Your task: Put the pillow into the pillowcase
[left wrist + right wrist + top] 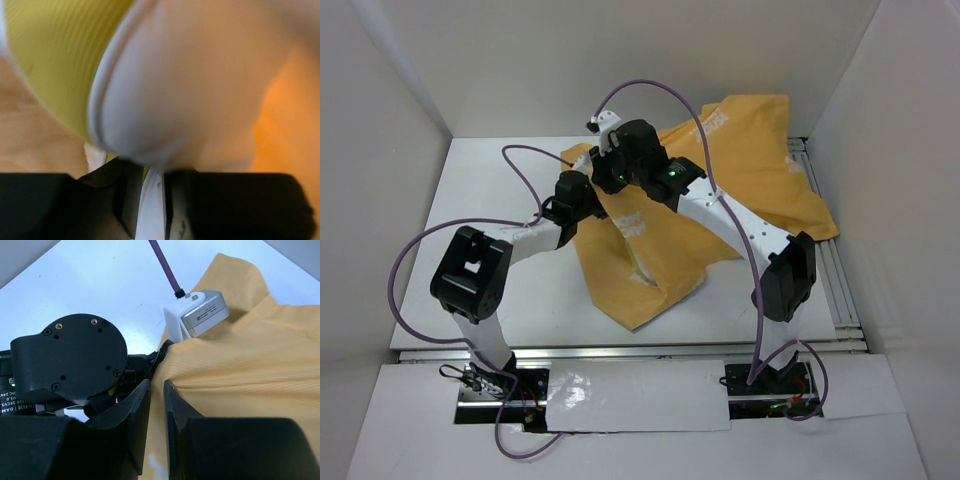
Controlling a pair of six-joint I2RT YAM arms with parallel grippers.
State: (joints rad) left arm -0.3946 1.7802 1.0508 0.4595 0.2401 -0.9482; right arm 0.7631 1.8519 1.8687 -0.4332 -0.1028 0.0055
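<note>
Overhead, both arms (730,215) arch over the pillowcase (760,150); only wrist views show the left pincer (152,200) opening at the pillow (165,85) and the right pincer (157,410) opening at pillowcase cloth.

Mustard-orange, white-logoed pillowcase (752,150); white, perhaps yellow-edged pillow (190,85)

Mustard pillowcase (760,150) on white table (495,185)
</note>
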